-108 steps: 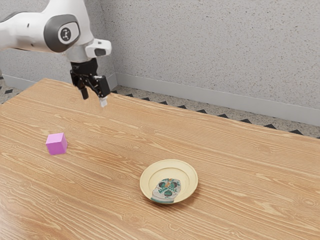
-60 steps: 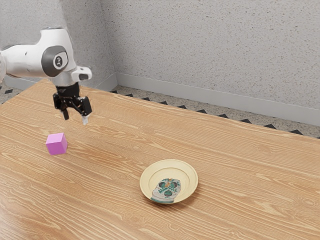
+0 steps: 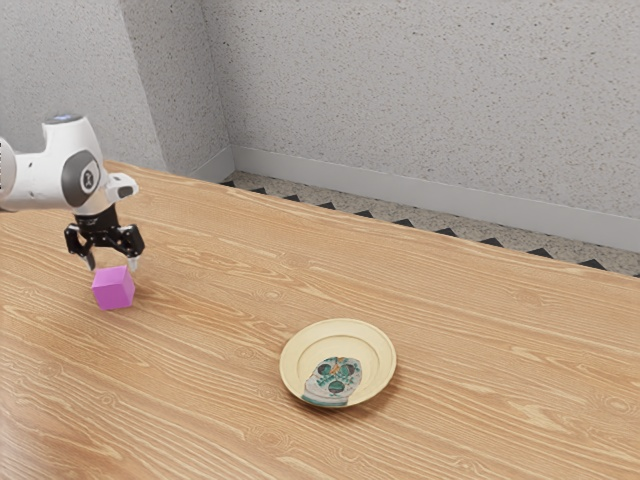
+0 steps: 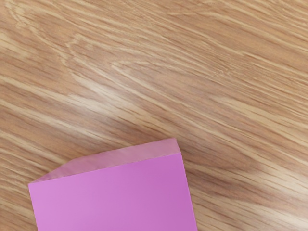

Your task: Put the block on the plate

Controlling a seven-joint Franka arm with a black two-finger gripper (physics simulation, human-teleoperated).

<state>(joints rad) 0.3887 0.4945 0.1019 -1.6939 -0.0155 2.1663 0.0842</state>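
The black two-finger gripper (image 3: 113,262) is wide open at the end of the white-and-grey robot arm (image 3: 50,180), its fingers pointing down and standing well apart. The small pink-purple cube-shaped block (image 3: 113,288) sits on the light-brown wood-grain counter (image 3: 470,340), directly below the gripper, near its fingertips. The spread of the fingers is about as broad as the block, and they are not closed on it. In the wrist view, the block lies close under the hand, with a broad bright face and a narrower, duller pink face showing, and the streaked grain of the counter around it.

The round cream plate (image 3: 376,345), with a teal, grey and orange motif, rests on the counter well apart from the gripper, toward the exterior view's right and closer to that camera. Beyond the gripper and the counter rises a speckled grey wall (image 3: 420,100).
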